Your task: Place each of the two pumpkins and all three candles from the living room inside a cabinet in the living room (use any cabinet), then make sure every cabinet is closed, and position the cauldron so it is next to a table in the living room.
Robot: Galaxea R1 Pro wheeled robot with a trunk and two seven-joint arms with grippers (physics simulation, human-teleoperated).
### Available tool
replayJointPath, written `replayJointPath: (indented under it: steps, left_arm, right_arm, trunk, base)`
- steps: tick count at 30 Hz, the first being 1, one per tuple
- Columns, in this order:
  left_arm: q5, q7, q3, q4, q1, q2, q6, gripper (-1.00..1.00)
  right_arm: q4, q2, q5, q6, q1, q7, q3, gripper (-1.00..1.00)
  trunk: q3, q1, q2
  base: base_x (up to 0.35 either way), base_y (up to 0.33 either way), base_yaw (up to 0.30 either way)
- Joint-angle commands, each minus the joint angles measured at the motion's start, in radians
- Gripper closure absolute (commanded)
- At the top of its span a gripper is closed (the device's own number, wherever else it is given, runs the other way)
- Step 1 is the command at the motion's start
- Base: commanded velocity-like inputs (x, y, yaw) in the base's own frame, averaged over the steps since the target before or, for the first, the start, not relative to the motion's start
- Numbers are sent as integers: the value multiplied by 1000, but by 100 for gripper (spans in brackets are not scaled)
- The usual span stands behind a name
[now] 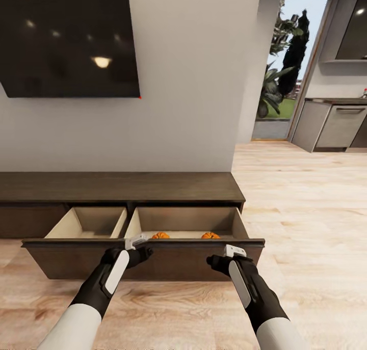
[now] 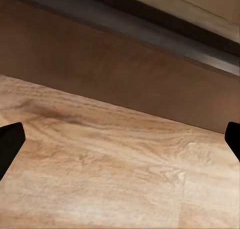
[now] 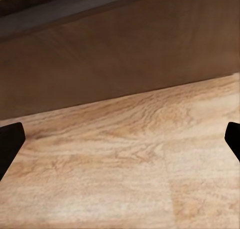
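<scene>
The long low dark cabinet (image 1: 122, 187) stands against the wall with both drawers pulled out. Two orange pumpkins (image 1: 160, 235) (image 1: 210, 235) lie at the front of the right drawer (image 1: 186, 220). The left drawer (image 1: 94, 221) shows only its pale interior. My left gripper (image 1: 146, 251) hovers open just before the drawer front (image 1: 153, 263), and in the left wrist view it (image 2: 120, 141) looks at that front and the floor. My right gripper (image 1: 211, 261) is open at the same front, also seen in its own wrist view (image 3: 120, 141). The candles and the cauldron are out of view.
A large black TV (image 1: 69, 44) hangs on the wall above the cabinet. Pale wood floor (image 1: 306, 227) runs to the right toward a glass door (image 1: 285, 70) and grey kitchen units (image 1: 336, 126).
</scene>
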Motion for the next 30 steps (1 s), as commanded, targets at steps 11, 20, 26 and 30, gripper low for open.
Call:
replayJointPath:
  steps: [11,20,26,30]
  left_arm:
    - [-17,21,-10,11,0,-2,-59,-100]
    - [-145,23,-35,93,0,-8,-185,-100]
    - [-174,22,-99,133,0,-22,-223,-100]
    - [-175,22,-120,137,0,-24,-256,-100]
  right_arm:
    - [7,0,7,-10,0,-2,1,-100]
    - [18,-1,19,-35,0,-8,5,-100]
    - [46,-4,29,-108,0,-9,84,-100]
    - [58,-5,30,-141,0,-9,116,-100]
  trunk:
    - [-35,42,-77]
    - [-69,46,-79]
    - [-93,49,-81]
    - [-108,51,-82]
  base:
    - [0,0,0]
    - [0,0,0]
    - [0,0,0]
    - [0,0,0]
